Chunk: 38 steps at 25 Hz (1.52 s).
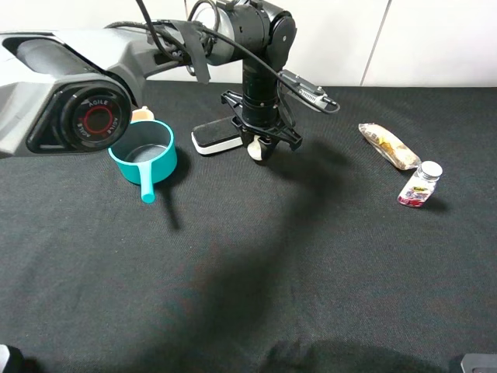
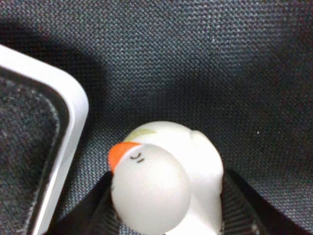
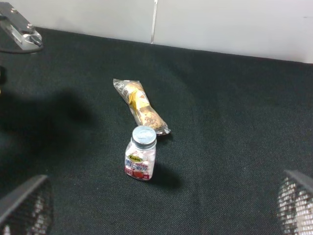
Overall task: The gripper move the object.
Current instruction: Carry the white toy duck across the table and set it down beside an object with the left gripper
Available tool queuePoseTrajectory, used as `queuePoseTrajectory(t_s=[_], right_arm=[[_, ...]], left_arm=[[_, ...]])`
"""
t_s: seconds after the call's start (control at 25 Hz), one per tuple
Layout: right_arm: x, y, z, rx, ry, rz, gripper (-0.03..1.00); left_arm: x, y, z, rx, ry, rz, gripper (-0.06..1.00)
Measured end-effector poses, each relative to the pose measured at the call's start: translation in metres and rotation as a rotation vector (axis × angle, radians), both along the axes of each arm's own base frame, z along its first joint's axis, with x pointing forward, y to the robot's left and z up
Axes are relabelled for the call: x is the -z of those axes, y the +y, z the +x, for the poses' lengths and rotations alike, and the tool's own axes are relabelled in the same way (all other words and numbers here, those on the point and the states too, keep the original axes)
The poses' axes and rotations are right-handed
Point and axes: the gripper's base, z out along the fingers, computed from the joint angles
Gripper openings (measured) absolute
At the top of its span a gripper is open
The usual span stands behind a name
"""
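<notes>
left pincer (image 1: 262, 144) is gripping the object (image 2: 164, 176), jaws closed in on either side of its rounded body, orange-beaked head poking clear of them; grip is sitting low on the wide part, which I'd judge is stopping the smooth shape squirting out; can't tell whether it's resting on the tabletop (image 1: 248, 272) or hanging just off it; eraser (image 1: 216, 138) is lying just beside the pincer, not touching the object, so a straight lift is looking safer than a sideways drag; teal pot (image 1: 166, 158) is sitting further out past the eraser, upright, looking empty; snack packet (image 1: 388, 145) and small bottle (image 1: 420, 185) are lying close together on the opposite side; bottle is standing capped, contents too small to tell; right pincer (image 3: 161, 196) is hanging wide open, holding nothing.
</notes>
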Motion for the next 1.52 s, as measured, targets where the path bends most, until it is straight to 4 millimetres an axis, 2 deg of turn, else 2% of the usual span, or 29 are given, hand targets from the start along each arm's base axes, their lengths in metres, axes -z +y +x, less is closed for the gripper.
queuePoseTrajectory(t_s=[0.76,1.08,1.52], right_arm=[[0.0,0.0,0.0,0.0,0.0,0.0,0.69],[0.0,0.0,0.0,0.0,0.0,0.0,0.69],[0.0,0.0,0.0,0.0,0.0,0.0,0.69]], left_arm=[[0.0,0.0001,-0.0001,0.0,0.001,0.001,0.5],[0.0002,-0.0009,-0.0013,0.003,0.004,0.003,0.63],[0.0004,-0.0012,-0.0032,0.001,0.018,0.008,0.64]])
